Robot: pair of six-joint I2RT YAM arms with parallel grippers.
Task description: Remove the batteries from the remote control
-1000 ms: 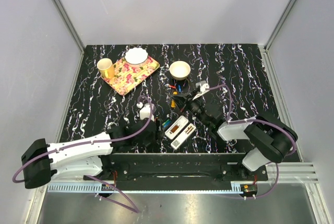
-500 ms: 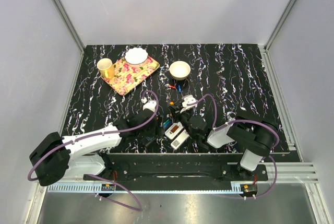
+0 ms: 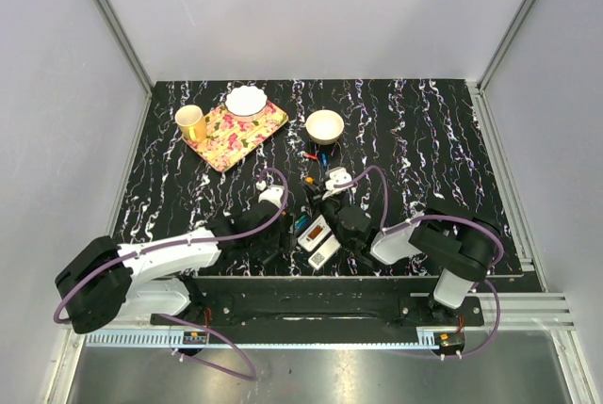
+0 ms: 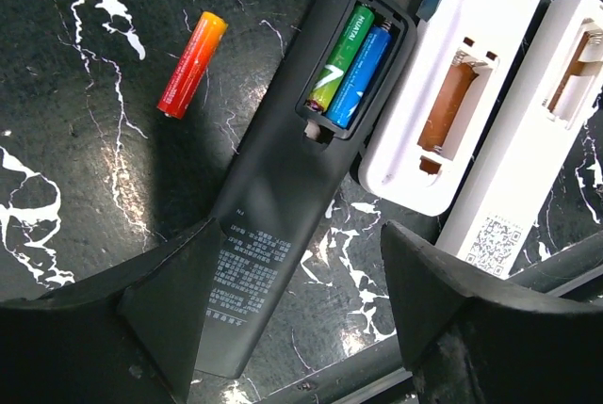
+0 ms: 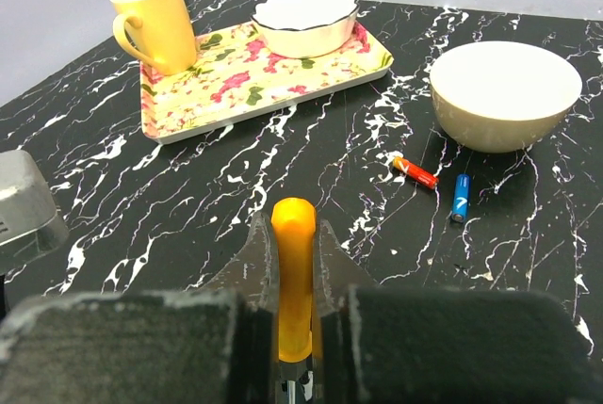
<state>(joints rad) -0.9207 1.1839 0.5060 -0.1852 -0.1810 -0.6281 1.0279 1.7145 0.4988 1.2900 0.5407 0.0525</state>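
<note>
black veined surface, grey walls; we see the left end effector spread wide over the remote with green and blue batteries inside, the right end effector clamping an orange-handled screwdriver.

The black remote lay between the fingers of the left gripper, and part of its near end was hidden behind the blurred left finger. To its right, a white remote was cut off by the top edge and a second white remote by the right edge. The orange-handled screwdriver had its lower end buried in the right gripper, and a grey block was cropped at the left edge.
</note>
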